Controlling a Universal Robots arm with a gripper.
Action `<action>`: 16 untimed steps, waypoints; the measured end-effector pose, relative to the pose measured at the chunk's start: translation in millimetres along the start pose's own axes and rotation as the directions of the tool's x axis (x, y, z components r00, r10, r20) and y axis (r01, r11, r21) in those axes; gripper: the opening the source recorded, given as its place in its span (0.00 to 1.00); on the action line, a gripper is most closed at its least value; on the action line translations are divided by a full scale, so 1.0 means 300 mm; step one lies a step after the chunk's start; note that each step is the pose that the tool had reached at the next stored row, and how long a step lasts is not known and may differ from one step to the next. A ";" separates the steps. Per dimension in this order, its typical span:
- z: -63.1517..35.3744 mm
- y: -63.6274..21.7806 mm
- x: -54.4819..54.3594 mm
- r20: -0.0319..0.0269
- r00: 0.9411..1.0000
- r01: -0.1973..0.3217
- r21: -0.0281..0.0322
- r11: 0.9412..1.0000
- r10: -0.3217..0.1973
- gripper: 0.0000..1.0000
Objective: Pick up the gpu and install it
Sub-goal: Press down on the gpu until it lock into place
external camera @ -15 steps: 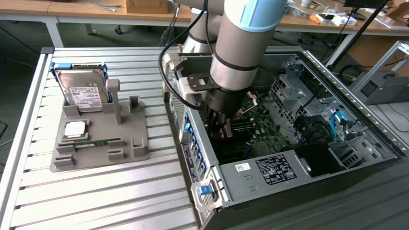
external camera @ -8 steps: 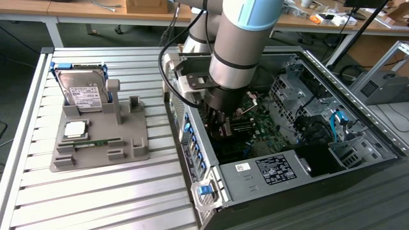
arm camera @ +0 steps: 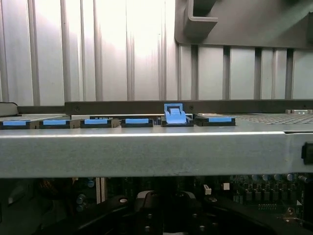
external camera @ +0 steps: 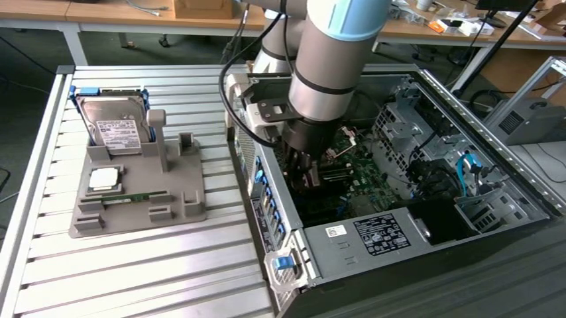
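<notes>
With the arm reaching down into the open case (external camera: 495,199) at frame centre, the gripper (external camera: 305,173) hangs just above the motherboard (external camera: 354,179), jaws together. The gpu is not between them. Left, the tray (external camera: 132,218) rests on the slatted worktop (external camera: 132,278).

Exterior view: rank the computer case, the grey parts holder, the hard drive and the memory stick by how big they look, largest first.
1. computer case, by far the largest.
2. grey parts holder.
3. hard drive, standing upright in the holder.
4. memory stick, a narrow strip lying in the holder.
All four sit at similar depth, so the order looks reliable.
</notes>
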State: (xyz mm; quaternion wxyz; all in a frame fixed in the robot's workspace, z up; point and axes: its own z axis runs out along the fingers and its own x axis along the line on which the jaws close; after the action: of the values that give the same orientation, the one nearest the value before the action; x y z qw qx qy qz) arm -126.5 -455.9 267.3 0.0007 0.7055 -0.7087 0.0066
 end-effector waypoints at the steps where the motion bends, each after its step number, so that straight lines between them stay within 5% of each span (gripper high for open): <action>1: 0.000 0.000 -0.003 0.000 1.000 0.000 0.000 1.000 0.000 0.11; 10: -0.003 0.000 0.011 0.002 1.000 0.000 0.000 1.000 0.000 0.11; 16: -0.044 -0.003 0.011 0.002 1.000 0.000 0.000 1.000 0.000 0.11</action>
State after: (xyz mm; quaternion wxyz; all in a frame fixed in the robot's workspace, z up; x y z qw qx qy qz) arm -125.8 -459.2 280.6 0.0000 0.7056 -0.7086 0.0060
